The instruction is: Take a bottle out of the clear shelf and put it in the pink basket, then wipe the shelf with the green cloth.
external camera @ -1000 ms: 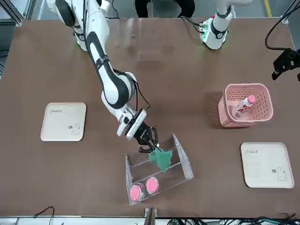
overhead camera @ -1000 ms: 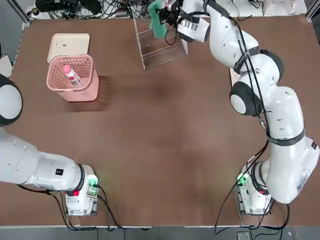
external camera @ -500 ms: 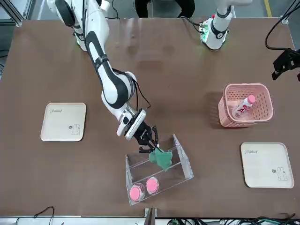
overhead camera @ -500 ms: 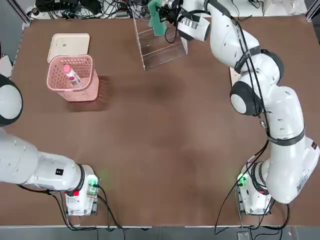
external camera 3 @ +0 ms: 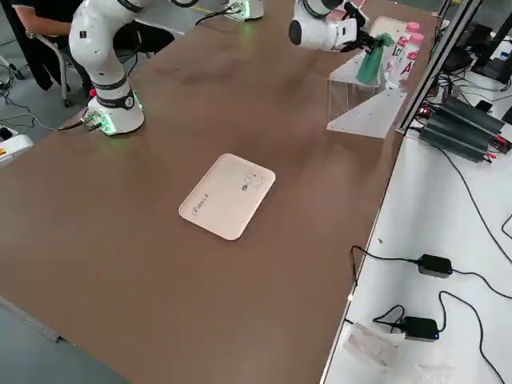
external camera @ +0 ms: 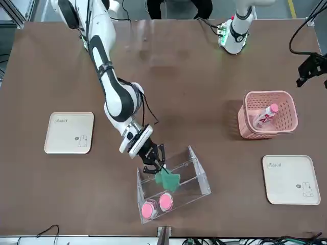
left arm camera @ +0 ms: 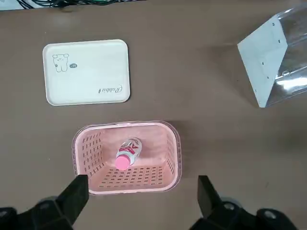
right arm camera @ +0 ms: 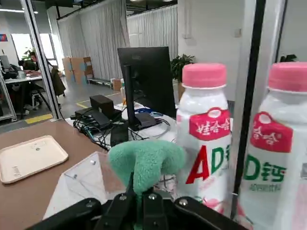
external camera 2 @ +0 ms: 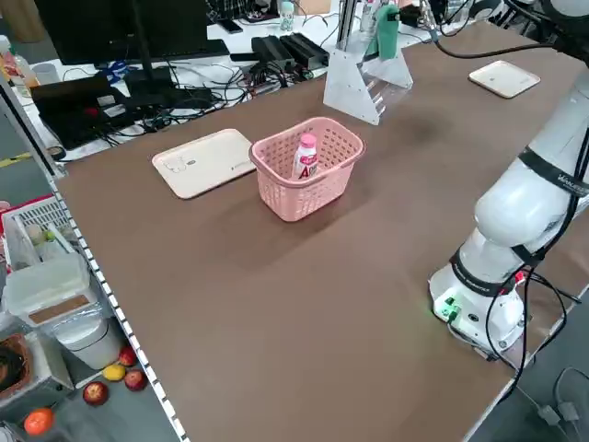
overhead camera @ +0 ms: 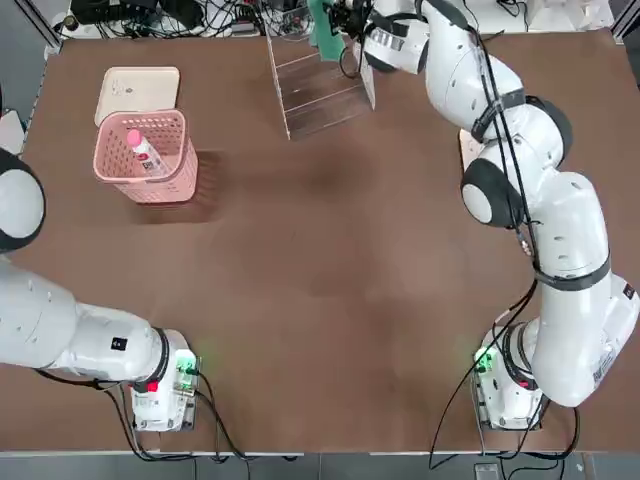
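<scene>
The right tool [external camera: 159, 167] has its two fingers pressed together on the green cloth [right arm camera: 146, 160], and the cloth is clamped between the tips. It comes out on both sides of them in soft folds. This tool is at the clear shelf [external camera: 202, 176], on the side which is nearer to the robot, and the cloth hangs down over the tiers. Whether the cloth touches a tier, I cannot tell. Two larger white bottles [external camera: 166, 201] with pink caps stand in the shelf, near the cloth, on the side farther from the robot.

The small bottle [left arm camera: 129, 152] is inside the pink basket [external camera: 265, 133], tilted, with its pink cap upwards. It is well apart from the right tool, toward the robot's left. The left tool [left arm camera: 143, 181] is parked at the robot's left side of the table [overhead camera: 320, 280], near the basket, with its fingers wide apart and nothing between them. One cream tray [left arm camera: 86, 72] lies just beside the basket.
</scene>
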`<state>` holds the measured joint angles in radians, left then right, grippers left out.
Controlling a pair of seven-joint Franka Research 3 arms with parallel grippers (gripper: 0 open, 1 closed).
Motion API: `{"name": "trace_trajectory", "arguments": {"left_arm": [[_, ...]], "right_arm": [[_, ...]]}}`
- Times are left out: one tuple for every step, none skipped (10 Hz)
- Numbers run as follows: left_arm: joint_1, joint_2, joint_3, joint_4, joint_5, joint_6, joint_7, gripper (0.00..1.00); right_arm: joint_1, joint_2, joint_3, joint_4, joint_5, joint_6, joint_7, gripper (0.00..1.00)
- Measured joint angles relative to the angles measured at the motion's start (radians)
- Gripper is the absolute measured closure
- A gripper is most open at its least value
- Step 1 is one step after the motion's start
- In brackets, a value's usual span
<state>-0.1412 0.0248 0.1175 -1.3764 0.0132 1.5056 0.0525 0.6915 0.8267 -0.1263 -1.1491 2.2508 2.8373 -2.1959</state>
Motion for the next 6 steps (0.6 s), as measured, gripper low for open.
{"name": "trace_trajectory", "arguments": {"left_arm": [[0.000, 0.000, 0.000, 0.000, 0.000, 0.000, 0.000, 0.00], [0.000, 0.000, 0.001, 0.000, 0.000, 0.000, 0.000, 0.00], [0.000, 0.000, 0.001, 0.000, 0.000, 0.000, 0.000, 0.00], [0.000, 0.000, 0.001, 0.000, 0.000, 0.000, 0.000, 0.00], [0.000, 0.000, 0.001, 0.000, 0.000, 0.000, 0.000, 0.00], [0.000, 0.000, 0.001, 0.000, 0.000, 0.000, 0.000, 0.00]], "right_arm": [[0.001, 0.004, 0.001, -0.002, 0.000, 0.000, 0.000, 0.94], [0.006, 0.009, 0.003, -0.002, 0.000, -0.001, 0.000, 0.94], [0.014, 0.011, 0.005, 0.000, 0.000, -0.002, 0.000, 0.94], [0.022, 0.013, 0.008, 0.007, 0.012, -0.003, 0.002, 0.94], [0.032, 0.017, 0.012, 0.022, 0.028, -0.004, 0.003, 0.94], [0.042, 0.027, 0.015, 0.039, 0.039, -0.004, 0.003, 0.94]]}}
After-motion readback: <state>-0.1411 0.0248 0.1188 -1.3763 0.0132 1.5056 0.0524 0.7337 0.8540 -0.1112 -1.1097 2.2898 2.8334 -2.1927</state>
